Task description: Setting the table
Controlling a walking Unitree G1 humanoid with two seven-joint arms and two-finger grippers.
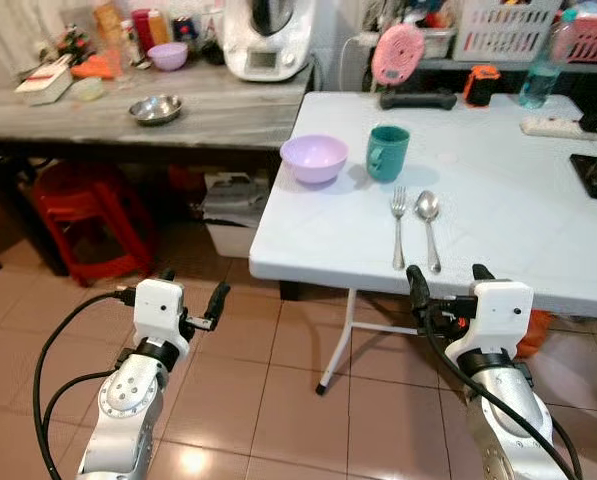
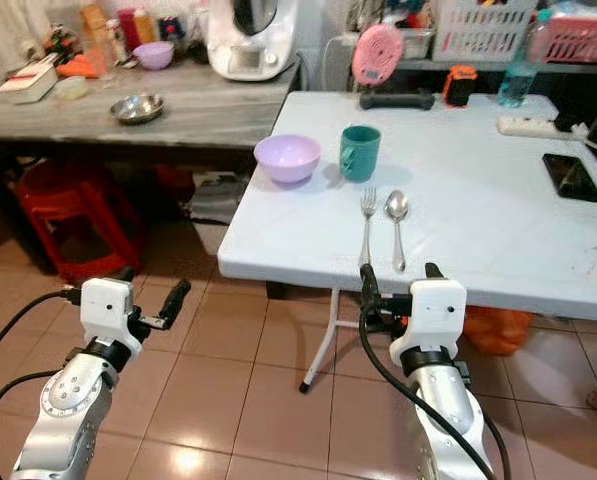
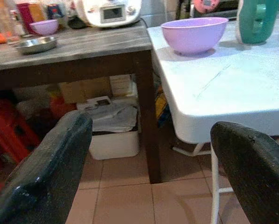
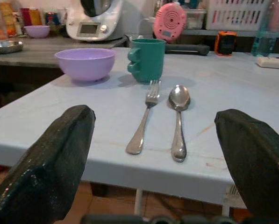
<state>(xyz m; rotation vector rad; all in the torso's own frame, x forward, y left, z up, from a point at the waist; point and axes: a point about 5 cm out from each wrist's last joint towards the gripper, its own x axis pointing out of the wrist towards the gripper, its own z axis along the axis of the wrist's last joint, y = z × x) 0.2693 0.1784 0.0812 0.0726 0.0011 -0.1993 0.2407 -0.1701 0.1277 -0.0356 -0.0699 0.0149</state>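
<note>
Fork [image 1: 398, 228], spoon [image 1: 429, 229] side by side; no writing legible

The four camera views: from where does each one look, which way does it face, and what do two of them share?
Left eye view: head, facing forward and down at the white table; both arms, left pincer, right pincer.
Right eye view: same scene.
Left wrist view: low, facing the purple bowl; open fingers.
Right wrist view: facing the fork and spoon; open fingers.
Both wrist views share the bowl and green mug.
</note>
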